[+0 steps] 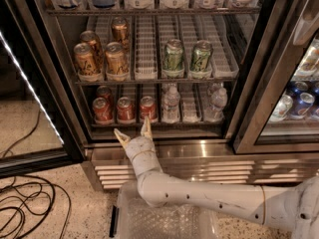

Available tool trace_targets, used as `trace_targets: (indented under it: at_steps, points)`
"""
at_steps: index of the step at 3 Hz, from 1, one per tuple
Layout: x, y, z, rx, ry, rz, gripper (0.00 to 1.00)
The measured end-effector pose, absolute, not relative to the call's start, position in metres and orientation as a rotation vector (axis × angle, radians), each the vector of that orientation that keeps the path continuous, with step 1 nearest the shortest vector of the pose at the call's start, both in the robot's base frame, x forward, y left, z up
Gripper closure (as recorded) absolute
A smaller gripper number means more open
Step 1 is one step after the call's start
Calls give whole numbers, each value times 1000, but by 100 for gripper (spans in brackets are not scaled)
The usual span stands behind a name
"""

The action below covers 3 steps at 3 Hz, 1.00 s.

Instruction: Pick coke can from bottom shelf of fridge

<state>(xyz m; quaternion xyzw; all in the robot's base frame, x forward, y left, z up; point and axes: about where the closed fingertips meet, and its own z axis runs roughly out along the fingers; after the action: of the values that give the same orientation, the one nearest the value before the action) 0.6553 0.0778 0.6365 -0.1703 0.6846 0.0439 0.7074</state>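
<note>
The fridge (70,133) stands open in front of me. Several red coke cans stand at the left of the bottom shelf (159,126): three in front (102,110) (124,109) (147,108) and one behind (104,92). My gripper (133,131) is open and empty, its two pale fingers spread in a V just in front of the shelf's edge, below the middle and right front cans. It touches no can. The white arm runs from the lower right up to it.
Clear water bottles (171,103) (215,103) stand right of the coke cans. Gold-brown cans (85,59) and green cans (173,56) fill the rack above. A steel sill and louvred grille (199,168) lie below. Black cables (25,203) lie on the floor at left. A closed glass door (294,98) is at right.
</note>
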Motion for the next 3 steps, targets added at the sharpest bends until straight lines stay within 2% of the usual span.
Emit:
trace_targets:
  at_steps: [3]
  points:
    - [674, 59, 614, -245, 1497, -11, 27]
